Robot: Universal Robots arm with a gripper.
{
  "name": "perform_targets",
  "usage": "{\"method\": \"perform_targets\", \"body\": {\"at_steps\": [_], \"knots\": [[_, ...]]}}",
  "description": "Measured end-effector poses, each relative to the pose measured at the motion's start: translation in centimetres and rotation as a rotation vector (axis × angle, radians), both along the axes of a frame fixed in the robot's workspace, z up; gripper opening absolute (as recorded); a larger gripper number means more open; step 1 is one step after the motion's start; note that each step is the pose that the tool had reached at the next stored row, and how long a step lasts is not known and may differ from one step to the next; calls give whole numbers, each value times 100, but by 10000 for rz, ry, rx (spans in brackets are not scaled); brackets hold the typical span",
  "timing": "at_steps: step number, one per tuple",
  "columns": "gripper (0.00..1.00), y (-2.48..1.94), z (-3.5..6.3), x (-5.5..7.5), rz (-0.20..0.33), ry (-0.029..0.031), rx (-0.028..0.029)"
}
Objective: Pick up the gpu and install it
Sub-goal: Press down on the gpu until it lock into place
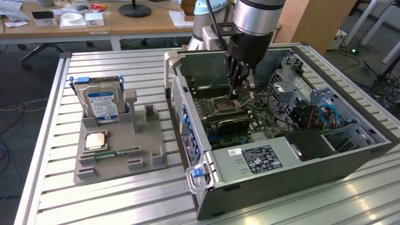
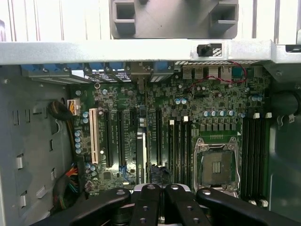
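Fingers (image 1: 240,93) are sitting shut and holding nothing, hanging over the green board (image 1: 234,110) inside the open computer case (image 1: 325,154), near the gpu (image 1: 226,124) standing in its slot

Silver hard drive (image 1: 102,104), CPU (image 1: 95,140) and RAM stick (image 1: 117,153) on a grey holder tray (image 1: 150,161) beside the open computer case (image 1: 275,164).

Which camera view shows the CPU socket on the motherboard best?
The wrist view. There the CPU socket is seen nearly straight on, whole, with its metal frame all around. In the exterior view the socket is seen at a slant, and the gripper hangs close beside it and covers part of its edge.
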State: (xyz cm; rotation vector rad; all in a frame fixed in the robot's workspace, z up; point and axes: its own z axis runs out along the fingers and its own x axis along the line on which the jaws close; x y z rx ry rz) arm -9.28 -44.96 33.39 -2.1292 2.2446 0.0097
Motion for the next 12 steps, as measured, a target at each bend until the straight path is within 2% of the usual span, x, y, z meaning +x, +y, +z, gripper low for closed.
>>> {"method": "perform_targets", "body": {"at_steps": [12], "knots": [[11, 0, -18, 0, 0, -2, 4]]}}
